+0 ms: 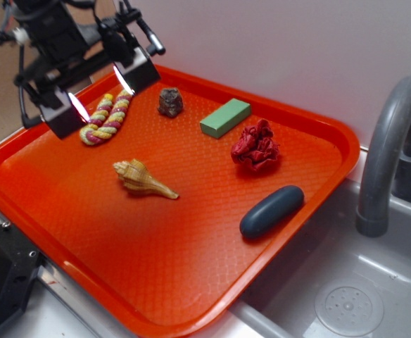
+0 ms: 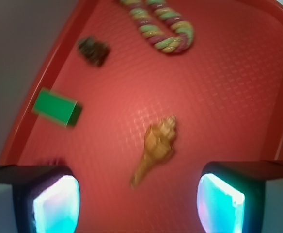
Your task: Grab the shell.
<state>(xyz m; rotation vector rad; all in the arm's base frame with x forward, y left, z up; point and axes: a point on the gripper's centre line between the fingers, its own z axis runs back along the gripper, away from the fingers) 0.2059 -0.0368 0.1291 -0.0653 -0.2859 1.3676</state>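
Note:
The shell [image 1: 142, 179] is a small tan spiral conch lying on its side near the middle of the orange tray [image 1: 156, 282], its pointed tail toward the right. In the wrist view the shell [image 2: 157, 147] lies just beyond the gap between the fingers, tail pointing back toward them. My gripper [image 1: 101, 91] hangs high over the tray's back left corner, well above and behind the shell, near the braided rope. It is open, with nothing between its glowing pads [image 2: 56, 204].
A yellow-red braided rope [image 1: 107, 117] lies under the gripper. A dark brown rock [image 1: 170, 102], a green block [image 1: 225, 117], a crumpled red cloth [image 1: 255, 146] and a dark blue oval object [image 1: 272, 211] also sit on the tray. A sink with a grey faucet [image 1: 392, 155] is at right.

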